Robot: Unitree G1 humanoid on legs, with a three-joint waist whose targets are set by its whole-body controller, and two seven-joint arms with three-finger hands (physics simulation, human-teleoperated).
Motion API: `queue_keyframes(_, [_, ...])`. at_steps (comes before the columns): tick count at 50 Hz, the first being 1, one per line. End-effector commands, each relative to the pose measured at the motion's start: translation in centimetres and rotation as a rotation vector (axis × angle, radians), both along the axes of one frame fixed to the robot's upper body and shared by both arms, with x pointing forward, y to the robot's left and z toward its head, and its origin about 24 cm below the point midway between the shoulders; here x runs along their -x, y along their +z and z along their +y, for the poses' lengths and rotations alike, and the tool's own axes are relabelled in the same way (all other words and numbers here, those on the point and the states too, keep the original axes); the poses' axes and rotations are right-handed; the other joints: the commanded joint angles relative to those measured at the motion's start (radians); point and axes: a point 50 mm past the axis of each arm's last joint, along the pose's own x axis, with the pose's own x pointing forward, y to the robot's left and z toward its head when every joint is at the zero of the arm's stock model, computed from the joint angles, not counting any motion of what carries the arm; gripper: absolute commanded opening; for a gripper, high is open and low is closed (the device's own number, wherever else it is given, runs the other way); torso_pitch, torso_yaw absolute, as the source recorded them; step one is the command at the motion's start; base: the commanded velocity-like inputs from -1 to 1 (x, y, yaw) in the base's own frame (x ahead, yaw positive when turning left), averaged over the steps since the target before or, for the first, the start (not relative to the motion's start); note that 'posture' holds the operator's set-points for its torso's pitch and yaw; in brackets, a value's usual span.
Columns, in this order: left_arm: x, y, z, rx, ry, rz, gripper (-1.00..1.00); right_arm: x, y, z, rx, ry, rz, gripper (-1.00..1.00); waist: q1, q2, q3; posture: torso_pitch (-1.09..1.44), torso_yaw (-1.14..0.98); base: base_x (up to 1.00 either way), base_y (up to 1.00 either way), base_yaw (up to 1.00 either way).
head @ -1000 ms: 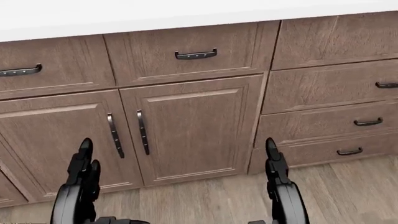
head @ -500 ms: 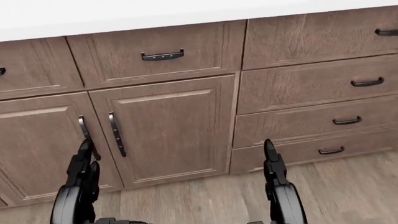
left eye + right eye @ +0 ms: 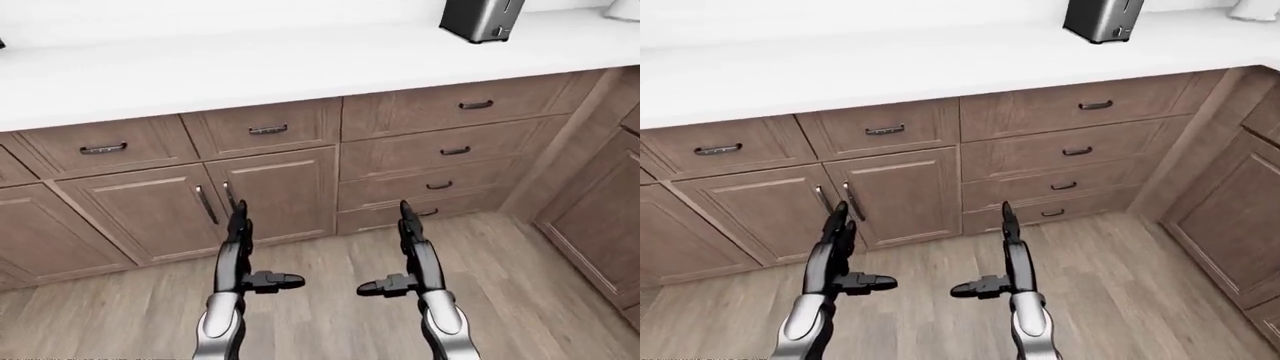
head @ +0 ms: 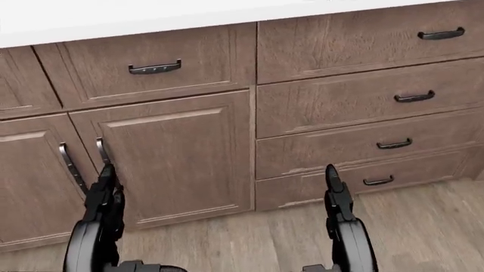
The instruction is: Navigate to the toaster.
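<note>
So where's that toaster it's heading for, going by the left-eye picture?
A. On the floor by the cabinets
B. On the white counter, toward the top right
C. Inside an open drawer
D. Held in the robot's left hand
B: the toaster stands on the white counter at the top right, above the stack of drawers; both hands are empty.

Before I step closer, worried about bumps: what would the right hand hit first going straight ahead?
Probably the drawers under the counter; the right hand points at the lower ones, open and empty. Depth is unclear.
</note>
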Motion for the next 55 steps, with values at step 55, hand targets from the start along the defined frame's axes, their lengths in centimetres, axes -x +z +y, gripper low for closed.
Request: queue_keyframes(55, [-0.43, 1.67, -0.24, 0.001, -0.008, -0.087, 1.00, -0.35, 1.69, -0.04, 0.009, 0.006, -0.085, 1.00, 0.001, -0.010, -0.013, 0.00, 0.00, 0.00, -0.28, 0.00])
